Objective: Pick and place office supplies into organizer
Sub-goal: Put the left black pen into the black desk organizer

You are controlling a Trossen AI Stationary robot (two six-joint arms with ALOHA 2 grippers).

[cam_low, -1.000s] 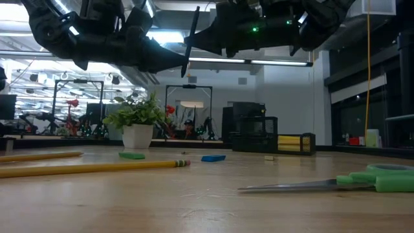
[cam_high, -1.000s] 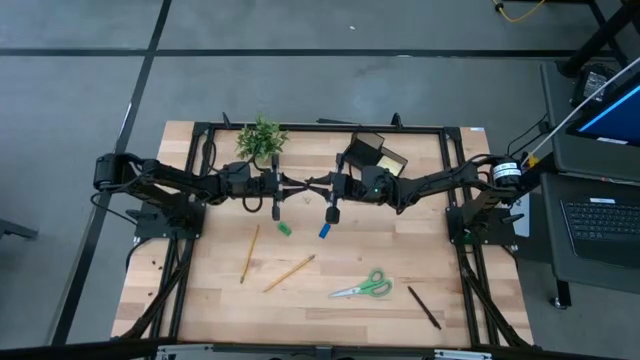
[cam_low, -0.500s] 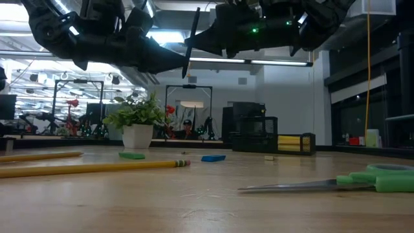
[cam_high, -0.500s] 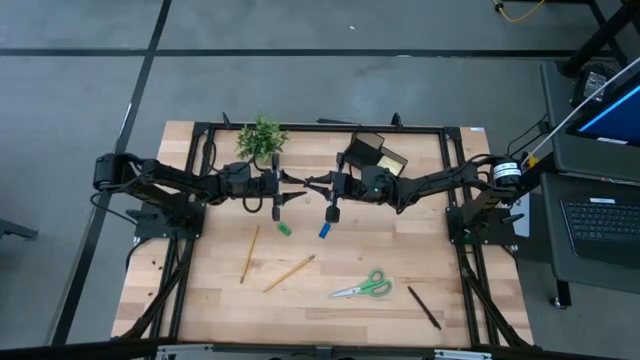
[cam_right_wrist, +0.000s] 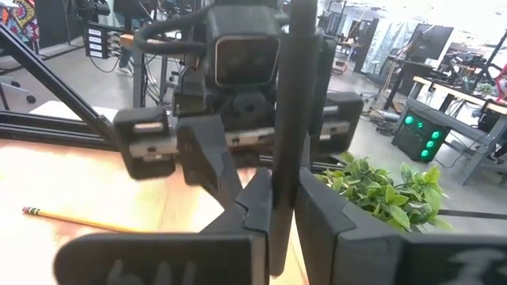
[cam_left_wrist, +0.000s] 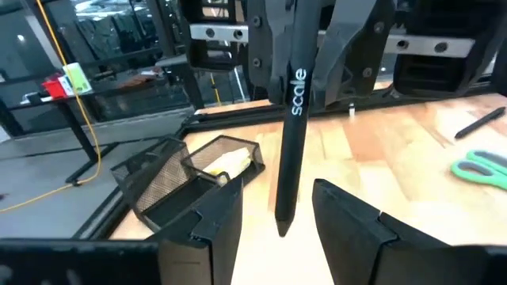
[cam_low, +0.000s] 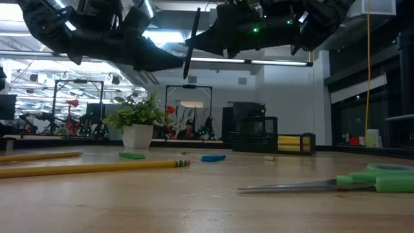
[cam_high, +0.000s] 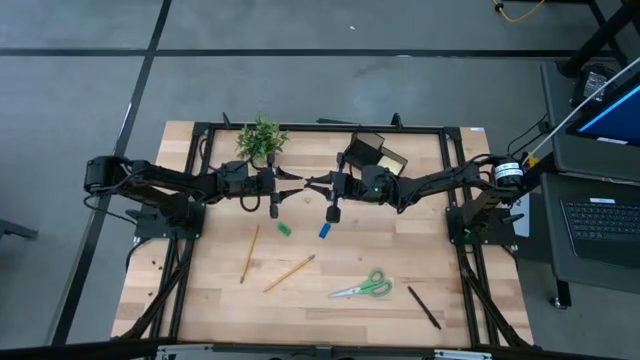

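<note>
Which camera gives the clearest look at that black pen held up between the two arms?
The left wrist view: the black pen stands upright, its lettering readable. The right wrist view shows it clamped by the right gripper. The low view shows a thin dark stick; from above it barely shows.

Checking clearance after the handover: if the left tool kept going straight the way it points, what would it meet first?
The black pen held upright in the right tool, directly facing the open left tool. The gap looks small, though depth is hard to judge.
</note>
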